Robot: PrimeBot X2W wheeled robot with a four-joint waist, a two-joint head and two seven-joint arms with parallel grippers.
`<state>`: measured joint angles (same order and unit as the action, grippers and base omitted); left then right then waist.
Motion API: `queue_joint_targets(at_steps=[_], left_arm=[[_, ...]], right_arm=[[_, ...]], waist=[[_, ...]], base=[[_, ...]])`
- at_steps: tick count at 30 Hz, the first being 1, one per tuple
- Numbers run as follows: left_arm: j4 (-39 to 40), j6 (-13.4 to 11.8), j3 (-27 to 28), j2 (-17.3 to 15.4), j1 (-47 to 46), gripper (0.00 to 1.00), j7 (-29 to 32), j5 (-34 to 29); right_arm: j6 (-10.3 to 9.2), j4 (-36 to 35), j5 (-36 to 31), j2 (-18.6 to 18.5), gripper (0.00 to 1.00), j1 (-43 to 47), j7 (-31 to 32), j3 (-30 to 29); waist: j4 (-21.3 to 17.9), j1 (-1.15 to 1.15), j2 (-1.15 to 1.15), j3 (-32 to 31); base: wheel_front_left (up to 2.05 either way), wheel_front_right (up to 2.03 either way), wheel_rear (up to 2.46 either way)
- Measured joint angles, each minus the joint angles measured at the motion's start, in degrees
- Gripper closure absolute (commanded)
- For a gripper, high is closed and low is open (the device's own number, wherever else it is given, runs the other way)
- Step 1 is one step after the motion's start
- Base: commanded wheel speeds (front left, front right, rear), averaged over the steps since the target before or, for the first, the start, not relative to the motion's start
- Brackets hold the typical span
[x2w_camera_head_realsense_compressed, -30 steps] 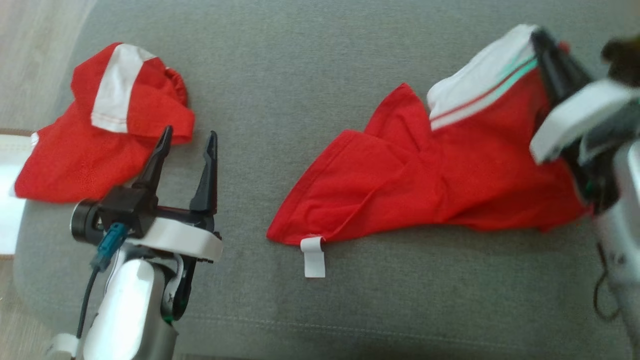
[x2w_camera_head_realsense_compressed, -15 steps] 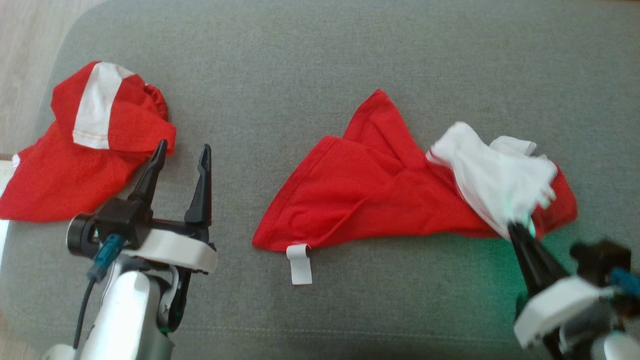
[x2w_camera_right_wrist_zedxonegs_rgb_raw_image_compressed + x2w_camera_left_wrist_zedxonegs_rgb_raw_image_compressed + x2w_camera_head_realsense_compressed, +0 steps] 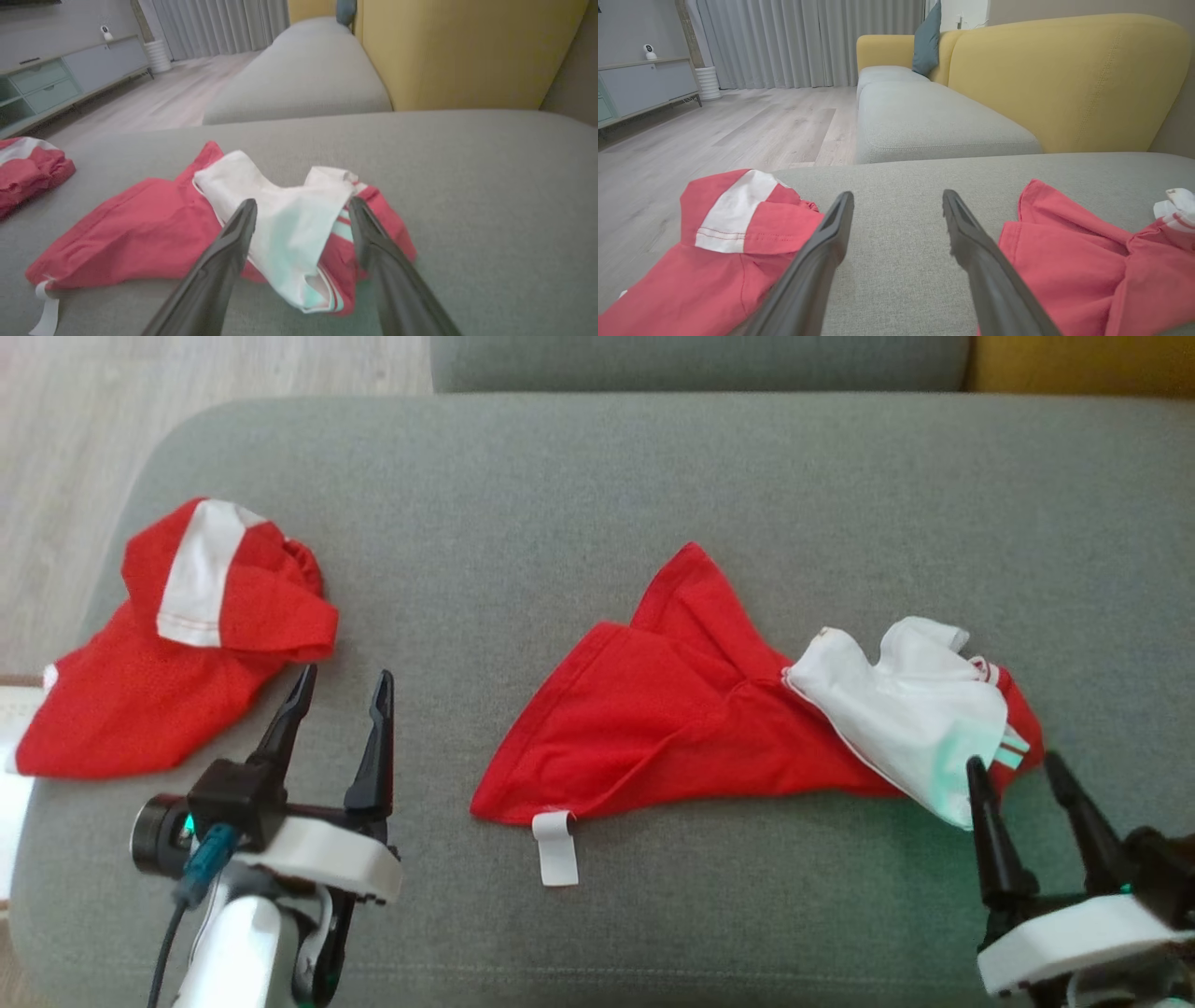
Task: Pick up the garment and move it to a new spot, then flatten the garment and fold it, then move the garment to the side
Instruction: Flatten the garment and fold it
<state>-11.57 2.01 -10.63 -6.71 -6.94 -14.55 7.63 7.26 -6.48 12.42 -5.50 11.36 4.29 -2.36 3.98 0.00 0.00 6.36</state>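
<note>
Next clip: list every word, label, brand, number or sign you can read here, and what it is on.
No readable text in any view.
The white tag on the red garment looks blank; any print on it is too small to tell.
The second garment has a plain white panel and no lettering.

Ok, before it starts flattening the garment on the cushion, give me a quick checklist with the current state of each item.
1. Right gripper open, gripping nothing: ok.
2. Left gripper open, gripping nothing: ok.
3. Garment resting on the grey cushion: ok.
4. Garment flat: not ok; its white part is bunched over the red.
5. Second red garment apart from it: ok.
6. Right gripper clear of the cloth: cannot tell.
</note>
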Motion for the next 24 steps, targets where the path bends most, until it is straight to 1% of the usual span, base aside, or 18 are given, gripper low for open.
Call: queue_joint_targets(at_steps=[2, 6, 12, 14, 24], left_arm=[[0.26, -0.51, 0.01, -0.23, 1.6, 0.0, 0.0, 0.0], [0.73, -0.85, -0.09, -0.44, 3.76, 0.0, 0.2, 0.0], [2.56, -1.1, -0.34, -0.9, 4.64, 0.0, 0.87, 0.0], [3.01, -1.56, -0.44, -1.05, 4.67, 0.0, 1.13, 0.0], [4.08, -2.02, -1.24, -1.51, 5.78, 0.0, 1.43, 0.01]], right_arm=[[0.0, -2.57, -1.55, 0.0, 0.0, -0.38, -1.25, 0.37], [0.0, -3.59, -2.01, -0.08, 0.0, -1.88, -1.26, 2.13], [0.0, -3.53, -1.99, -0.07, 0.0, -2.41, -0.81, 3.58], [0.0, -3.15, -1.91, -0.07, 0.0, -2.41, -0.81, 3.6], [0.0, -2.29, -1.64, -0.07, 0.0, -2.41, -0.68, 3.58]], waist=[[0.08, 0.0, 0.0, -1.82], [0.24, 0.0, 0.0, -3.27], [0.7, 0.0, 0.0, -4.48], [0.74, 0.0, 0.0, -4.61], [0.8, 0.0, 0.0, -4.71]], base=[[0.0, 0.0, 0.0], [0.0, 0.0, 0.0], [0.0, 0.0, 0.0], [0.0, 0.0, 0.0], [0.0, 0.0, 0.0]])
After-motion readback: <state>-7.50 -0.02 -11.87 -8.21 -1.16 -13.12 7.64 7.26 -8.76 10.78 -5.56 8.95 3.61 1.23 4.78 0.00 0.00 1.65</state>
